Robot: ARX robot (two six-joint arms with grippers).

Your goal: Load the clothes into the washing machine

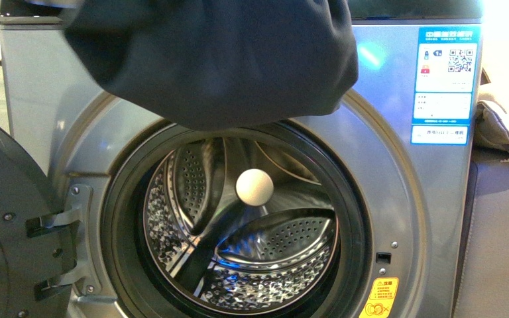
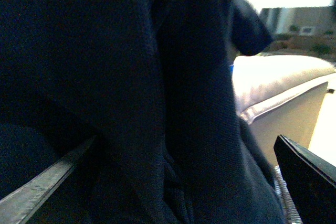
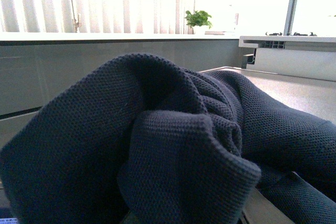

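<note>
The clothes (image 1: 219, 59), a large dark navy garment, hang bunched over the top front of the washing machine (image 1: 397, 218), just above its open porthole. The steel drum (image 1: 238, 232) holds only a white ball (image 1: 254, 186). Neither arm shows in the front view. In the left wrist view the dark cloth (image 2: 131, 93) fills the picture between my open left gripper's fingers (image 2: 307, 182). In the right wrist view my right gripper is shut on the knitted cloth (image 3: 173, 150), which covers its fingers.
The machine's door (image 1: 13, 232) stands open at the left. A beige fabric (image 1: 507, 119) lies on a surface to the right of the machine; it also shows in the left wrist view (image 2: 273, 82). A counter with a tap (image 3: 77, 3) and plant (image 3: 198, 18) lies behind.
</note>
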